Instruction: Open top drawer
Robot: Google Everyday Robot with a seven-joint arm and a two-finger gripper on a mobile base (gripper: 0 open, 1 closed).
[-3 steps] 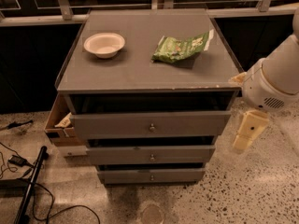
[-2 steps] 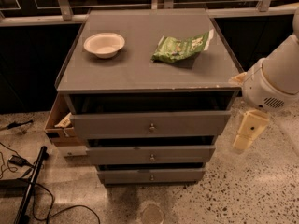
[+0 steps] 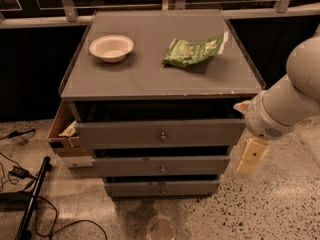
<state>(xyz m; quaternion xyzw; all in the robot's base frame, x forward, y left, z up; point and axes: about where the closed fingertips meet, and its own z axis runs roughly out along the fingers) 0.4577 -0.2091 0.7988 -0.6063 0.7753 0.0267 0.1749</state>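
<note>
Here, top drawer [image 3: 160,133] just under the counter [image 3: 150,74], front pulled slightly near, dark gap above. Claw [image 3: 251,154] low beside its right end. Claw open.

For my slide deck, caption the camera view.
End effector hangs beside the ajar top drawer; bowl and green bag on top.

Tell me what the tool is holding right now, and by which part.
Nothing that shows: the tool hangs right of the top drawer, away from its knob.
</note>
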